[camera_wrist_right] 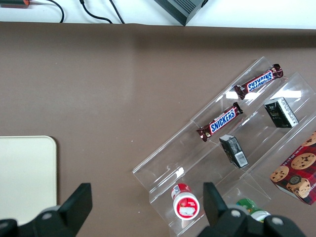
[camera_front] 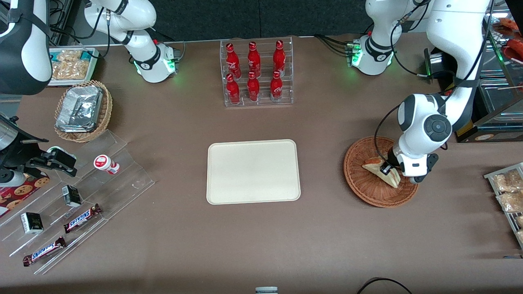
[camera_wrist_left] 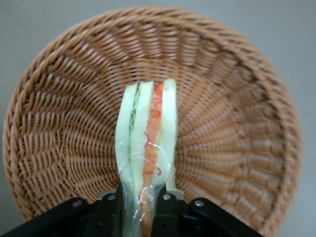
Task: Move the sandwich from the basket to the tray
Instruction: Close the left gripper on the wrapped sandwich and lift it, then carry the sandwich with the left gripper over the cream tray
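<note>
A matte brown table (camera_front: 261, 245) spreads beneath the gripper (camera_front: 388, 168), low near the working arm's end; a dark wall panel (camera_front: 245, 16) runs farther from the camera than it.

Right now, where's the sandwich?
The sandwich is in the basket toward the working arm's end of the table, beside the tray, with the left end effector shut on it.
</note>
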Controlling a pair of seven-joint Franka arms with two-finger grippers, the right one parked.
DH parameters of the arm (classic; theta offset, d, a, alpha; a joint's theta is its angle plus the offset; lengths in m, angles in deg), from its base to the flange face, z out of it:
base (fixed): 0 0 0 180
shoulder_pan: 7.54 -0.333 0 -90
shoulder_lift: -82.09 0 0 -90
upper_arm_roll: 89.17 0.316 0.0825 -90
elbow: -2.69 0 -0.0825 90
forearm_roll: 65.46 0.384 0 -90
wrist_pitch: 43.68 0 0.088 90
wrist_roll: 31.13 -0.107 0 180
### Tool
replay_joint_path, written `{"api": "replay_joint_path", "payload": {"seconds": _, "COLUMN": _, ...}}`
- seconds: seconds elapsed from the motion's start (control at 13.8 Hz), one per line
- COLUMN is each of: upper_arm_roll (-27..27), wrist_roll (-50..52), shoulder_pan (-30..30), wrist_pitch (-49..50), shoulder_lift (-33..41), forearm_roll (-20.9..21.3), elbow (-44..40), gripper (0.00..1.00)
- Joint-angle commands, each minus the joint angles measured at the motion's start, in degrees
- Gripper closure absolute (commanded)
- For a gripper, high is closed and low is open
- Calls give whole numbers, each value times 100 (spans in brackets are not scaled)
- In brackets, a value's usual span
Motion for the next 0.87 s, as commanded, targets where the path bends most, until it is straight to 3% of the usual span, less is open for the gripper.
{"api": "replay_joint_path", "payload": {"seconds": 0.0, "upper_arm_roll": -171, "wrist_roll": -183, "shoulder_pan": 113, "wrist_pitch": 1345, "shoulder_lift": 483, "forearm_roll": 13, "elbow": -719, "gripper": 93}}
{"api": "replay_joint_path", "payload": {"seconds": 0.29, "upper_arm_roll": -918, "wrist_roll": -201, "shoulder_pan": 165, "wrist_pitch": 2984, "shoulder_lift": 335, "forearm_roll": -32, "elbow": -2442, "gripper": 92}}
{"api": "replay_joint_path", "payload": {"seconds": 0.65, "upper_arm_roll": -2297, "wrist_roll": -280, "shoulder_pan": 227, "wrist_pitch": 3197, "shoulder_lift": -261, "forearm_roll": 29, "elbow": -3648, "gripper": 90}}
{"api": "replay_joint_path", "payload": {"seconds": 0.8, "upper_arm_roll": -2396, "wrist_roll": -350, "shoulder_pan": 576, "wrist_pitch": 3188, "shoulder_lift": -648, "forearm_roll": 213, "elbow": -3991, "gripper": 90}}
